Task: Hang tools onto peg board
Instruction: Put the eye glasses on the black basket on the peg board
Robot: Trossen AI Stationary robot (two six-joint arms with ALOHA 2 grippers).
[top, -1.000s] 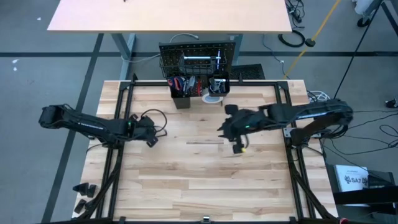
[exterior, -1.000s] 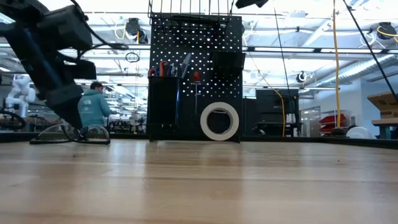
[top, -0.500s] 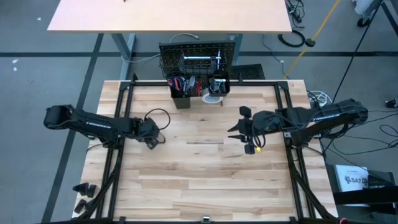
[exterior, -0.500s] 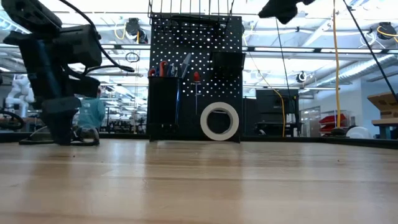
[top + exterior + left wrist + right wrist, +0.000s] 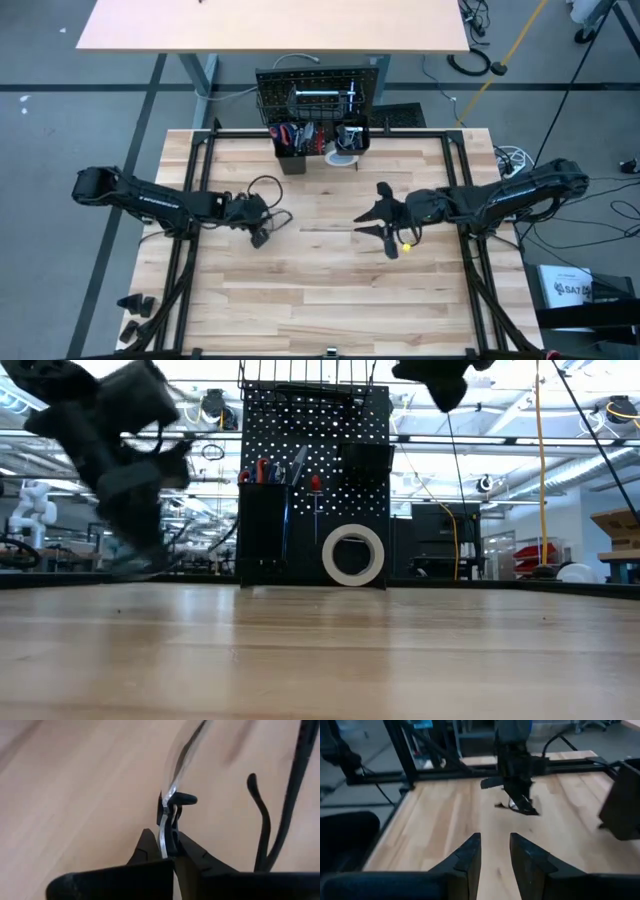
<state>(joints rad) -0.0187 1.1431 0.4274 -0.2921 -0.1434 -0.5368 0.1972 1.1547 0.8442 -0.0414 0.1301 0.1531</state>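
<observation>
Your left pincer point(image 5: 169, 851) is clamped edge-on on the clear-lensed, black-armed safety glasses point(image 5: 175, 805), low over the desk point(image 5: 320, 290), well short of the upright black perforated peg board point(image 5: 318, 92), while your right pincer point(image 5: 495, 852) waits empty, slightly parted.

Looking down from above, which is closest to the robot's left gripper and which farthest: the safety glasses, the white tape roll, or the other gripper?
1. Safety glasses: clamped in the left gripper itself.
2. White tape roll: at the peg board's foot, far side of the table.
3. Right gripper: across the table, empty and open, only slightly farther than the tape.
</observation>
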